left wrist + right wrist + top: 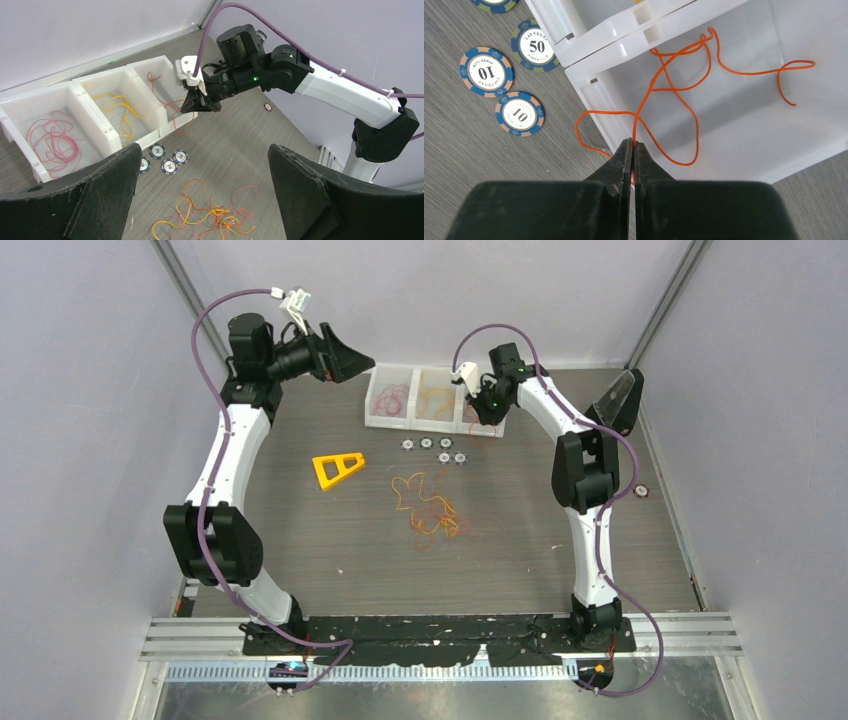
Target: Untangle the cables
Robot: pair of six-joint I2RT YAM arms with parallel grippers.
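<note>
A tangle of yellow, orange and red cables (430,508) lies on the table's middle, seen also in the left wrist view as the tangle (215,215) below my open left gripper (203,150). That left gripper (350,360) hangs high at the back left, holding nothing. My right gripper (633,143) is shut on an orange cable (674,90) at the near wall of the rightmost white bin (744,145). Most of that cable lies inside the bin, and one loop hangs outside over the table. The right gripper (478,410) also shows from above.
Three white bins (412,423) stand in a row at the back: red cables (50,140) in the left one, yellow cables (117,107) in the middle one. Several poker chips (435,448) lie in front of them. A yellow triangular frame (337,468) sits left of the tangle.
</note>
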